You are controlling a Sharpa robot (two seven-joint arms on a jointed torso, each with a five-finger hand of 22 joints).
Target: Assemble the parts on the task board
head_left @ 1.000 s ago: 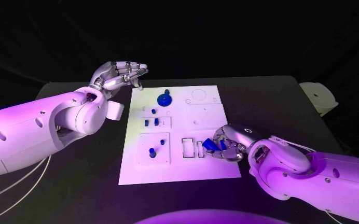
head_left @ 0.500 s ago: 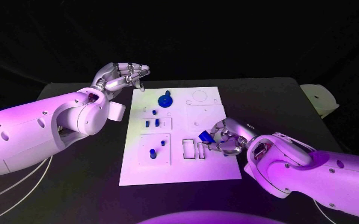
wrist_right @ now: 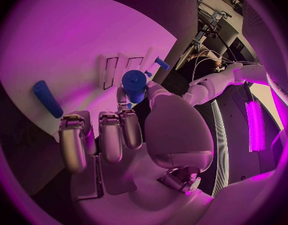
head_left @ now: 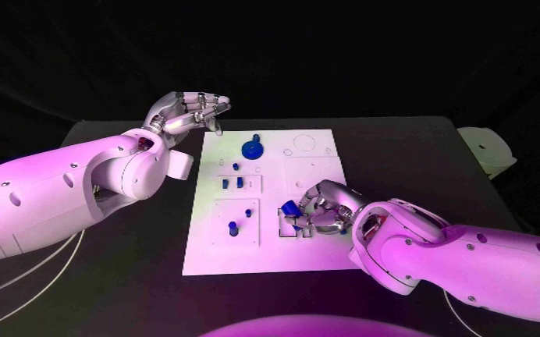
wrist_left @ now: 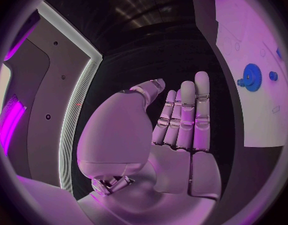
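Note:
The white task board (head_left: 264,251) lies mid-table, with a blue gear (head_left: 252,149) near its far edge and small blue pegs (head_left: 233,229) standing in its left blocks. My right hand (head_left: 321,211) hovers over the rectangular slots at the board's lower middle and pinches a short blue part (head_left: 290,208) between thumb and finger. The right wrist view shows that part (wrist_right: 134,85) above the slots (wrist_right: 110,70), and another blue piece (wrist_right: 47,98) lying on the board. My left hand (head_left: 191,112) stays off the board's far left corner holding nothing, its fingers (wrist_left: 184,115) extended, with the gear (wrist_left: 252,77) beside it.
A pale object (head_left: 486,148) sits at the table's right edge. White cables (head_left: 45,263) trail below my left arm. Black table surface surrounds the board on every side.
My right hand has carried the blue part leftward and a little farther onto the board, over the rectangular slots. The left hand has barely moved.

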